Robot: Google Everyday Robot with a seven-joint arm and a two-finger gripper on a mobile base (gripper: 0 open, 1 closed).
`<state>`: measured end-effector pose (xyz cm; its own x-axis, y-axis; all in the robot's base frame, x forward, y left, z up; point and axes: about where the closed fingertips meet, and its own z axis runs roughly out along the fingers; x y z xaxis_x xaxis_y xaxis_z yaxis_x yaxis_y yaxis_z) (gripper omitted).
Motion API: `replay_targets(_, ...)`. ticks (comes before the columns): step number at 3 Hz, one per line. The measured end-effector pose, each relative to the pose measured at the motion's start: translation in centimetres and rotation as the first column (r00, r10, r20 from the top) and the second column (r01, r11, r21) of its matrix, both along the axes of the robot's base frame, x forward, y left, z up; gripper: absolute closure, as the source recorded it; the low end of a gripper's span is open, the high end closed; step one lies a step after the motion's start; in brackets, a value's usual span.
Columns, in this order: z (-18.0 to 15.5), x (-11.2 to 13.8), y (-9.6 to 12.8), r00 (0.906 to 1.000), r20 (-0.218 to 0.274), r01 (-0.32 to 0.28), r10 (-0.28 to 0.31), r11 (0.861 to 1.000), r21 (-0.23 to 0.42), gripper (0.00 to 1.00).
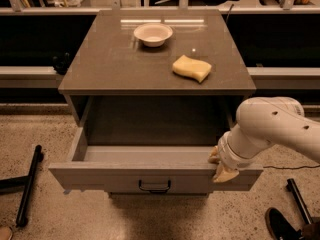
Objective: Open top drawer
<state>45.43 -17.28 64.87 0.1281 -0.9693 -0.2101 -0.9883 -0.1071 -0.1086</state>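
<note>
The top drawer [115, 178] is a wide grey-brown drawer with a flat front and a small black centre handle [154, 186]. It stands pulled far out of the cabinet, and its inside looks empty. My gripper [220, 165] sits on the top edge of the drawer front near its right end, with tan fingers [223, 174] hooked over the edge. The white arm [270, 129] reaches in from the right and hides the drawer's right corner.
The cabinet top [110, 64] holds a white bowl [153, 34] at the back and a yellow sponge [192, 68] to the right. A black bar [29, 184] lies on the floor at the left. A dark shoe-like object [280, 224] and a black leg [299, 200] are at the lower right.
</note>
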Motion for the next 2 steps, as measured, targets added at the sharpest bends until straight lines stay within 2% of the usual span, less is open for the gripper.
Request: replay_targets(2,0.94,0.36,-0.67,0.9998,0.02,0.003,-0.003,1.0,0.01,0.01)
